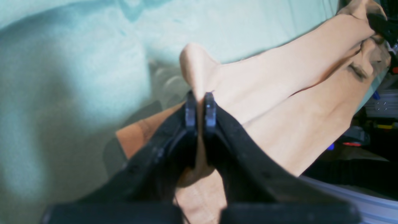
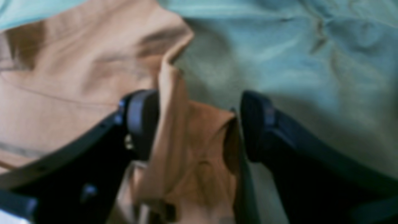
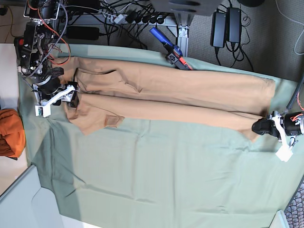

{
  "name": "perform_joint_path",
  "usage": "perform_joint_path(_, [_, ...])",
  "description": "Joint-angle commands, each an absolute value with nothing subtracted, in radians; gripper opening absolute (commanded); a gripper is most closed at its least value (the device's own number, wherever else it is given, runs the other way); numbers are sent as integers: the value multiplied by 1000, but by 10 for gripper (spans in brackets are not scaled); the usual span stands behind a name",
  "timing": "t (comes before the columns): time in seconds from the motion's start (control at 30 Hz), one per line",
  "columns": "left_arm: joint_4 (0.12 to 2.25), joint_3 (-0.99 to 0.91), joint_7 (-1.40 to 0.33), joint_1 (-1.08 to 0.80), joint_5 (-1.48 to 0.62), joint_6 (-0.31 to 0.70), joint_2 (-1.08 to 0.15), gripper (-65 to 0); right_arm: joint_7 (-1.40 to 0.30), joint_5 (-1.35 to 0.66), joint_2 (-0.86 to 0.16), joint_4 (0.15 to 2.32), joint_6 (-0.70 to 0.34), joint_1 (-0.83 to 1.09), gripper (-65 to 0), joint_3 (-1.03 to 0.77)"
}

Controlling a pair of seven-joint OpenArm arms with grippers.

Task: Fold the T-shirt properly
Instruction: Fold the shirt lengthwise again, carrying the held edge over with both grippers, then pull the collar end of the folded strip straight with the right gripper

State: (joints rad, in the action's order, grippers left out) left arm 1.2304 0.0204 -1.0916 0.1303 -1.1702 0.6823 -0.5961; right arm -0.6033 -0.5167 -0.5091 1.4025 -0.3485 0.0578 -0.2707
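Observation:
The tan T-shirt point(image 3: 166, 90) lies stretched in a long band across the pale green cloth, folded lengthwise. At the base view's right end, my left gripper point(image 3: 262, 127) pinches the shirt's corner. In the left wrist view, the left gripper point(image 1: 200, 109) is shut on a raised fold of the T-shirt point(image 1: 279, 93). At the base view's left end sits my right gripper point(image 3: 71, 97). In the right wrist view, the right gripper point(image 2: 199, 124) stands wide open, with a loose bunch of the T-shirt point(image 2: 77, 62) lying between its fingers.
The green table cloth point(image 3: 166, 171) covers the table in front of the shirt. A darker orange bundle point(image 3: 9, 133) sits at the left edge. A blue-and-red tool point(image 3: 168, 47) lies at the back edge, with cables and power bricks point(image 3: 223, 23) behind it.

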Motion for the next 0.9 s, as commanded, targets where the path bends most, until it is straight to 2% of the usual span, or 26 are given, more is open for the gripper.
perform_joint_path(0.0, [1246,12,-1074,149,-1184,698,-615,-650,-580,-524,-528,1425,-432,45,-249,-298])
perform_joint_path(0.23, [1246,12,-1074,149,-1185,698,-612,-650,-583,-579,-512,1447,-433,23,-249,-426])
perform_joint_path(0.53, [1246,12,-1074,149,-1185,698,-612,-650,-603,-582,-512,1410,-434,-111,-249,-345])
perform_joint_path(0.87, [1246,12,-1052,149,-1155,698,-612,-650,-637,-599,-491,1426,-434,-29,-249,-339])
